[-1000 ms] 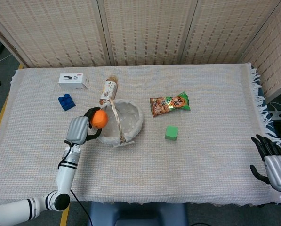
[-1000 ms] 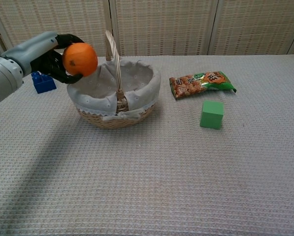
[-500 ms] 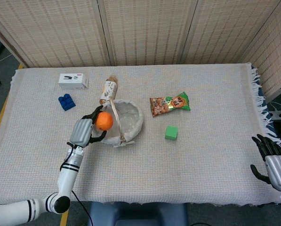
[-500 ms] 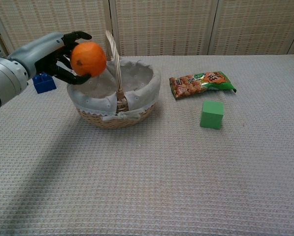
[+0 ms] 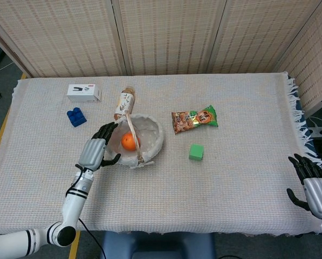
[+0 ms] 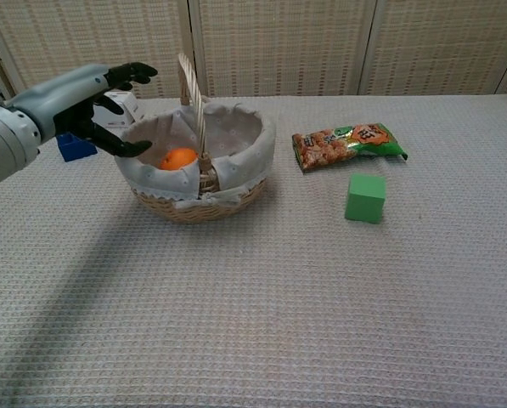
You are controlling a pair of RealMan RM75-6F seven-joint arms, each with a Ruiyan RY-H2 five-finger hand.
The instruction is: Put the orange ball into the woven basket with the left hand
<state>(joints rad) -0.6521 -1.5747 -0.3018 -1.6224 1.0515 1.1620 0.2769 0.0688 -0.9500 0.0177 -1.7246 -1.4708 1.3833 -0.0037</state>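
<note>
The orange ball [image 5: 129, 142] [image 6: 178, 158] lies inside the woven basket [image 5: 151, 147] [image 6: 236, 189], on its cloth lining left of the handle. My left hand [image 5: 96, 151] [image 6: 83, 106] hovers just left of the basket's rim with its fingers spread and nothing in it. My right hand [image 5: 313, 185] hovers near the table's front right corner, fingers apart and empty; the chest view does not show it.
A snack packet [image 5: 194, 118] [image 6: 348, 142] and a green cube [image 5: 196, 152] [image 6: 365, 198] lie right of the basket. Behind it lies a small bottle [image 5: 124, 103]. A blue brick [image 5: 76, 117] [image 6: 74, 145] and a white box [image 5: 84, 92] sit at the back left.
My left hand carried the ball rightward over the basket's rim, then opened. The ball dropped into the basket. The right hand has not moved.
</note>
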